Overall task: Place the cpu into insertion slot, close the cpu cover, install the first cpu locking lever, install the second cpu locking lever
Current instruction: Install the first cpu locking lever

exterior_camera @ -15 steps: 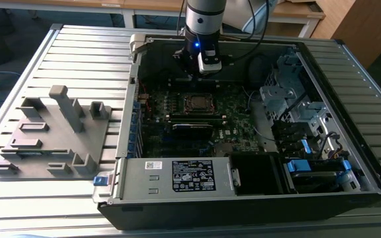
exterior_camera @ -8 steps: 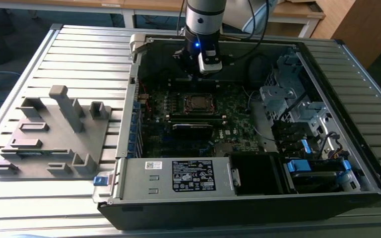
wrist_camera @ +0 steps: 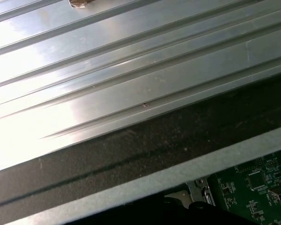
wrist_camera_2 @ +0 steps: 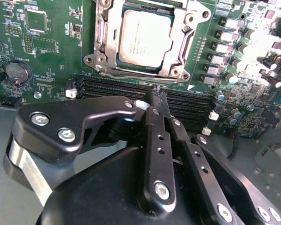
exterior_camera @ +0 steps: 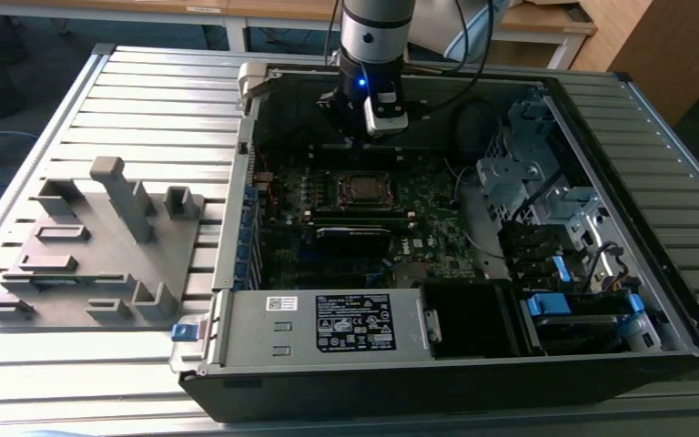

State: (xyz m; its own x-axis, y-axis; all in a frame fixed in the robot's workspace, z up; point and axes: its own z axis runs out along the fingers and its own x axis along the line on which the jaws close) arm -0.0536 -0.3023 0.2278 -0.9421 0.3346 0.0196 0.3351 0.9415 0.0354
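Gripper [wrist_camera_2: 152, 96] clenched with nothing in it, arm upright inside the open case, poised near the cpu [wrist_camera_2: 144, 38], which sits at twelve o'clock from its fingertips under the cpu cover [wrist_camera_2: 113, 44].

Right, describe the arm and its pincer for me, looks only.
In the exterior view the arm is a silver-grey tube ending in a black wrist with a small blue light, with dark cables trailing beside it. In the second wrist view the pincer is matte black: angular linked bars, silver screw heads, rows of small holes down the narrow fingers.

open room above cpu [wrist_camera_2: 144, 38], case walls [exterior_camera: 243, 182] around
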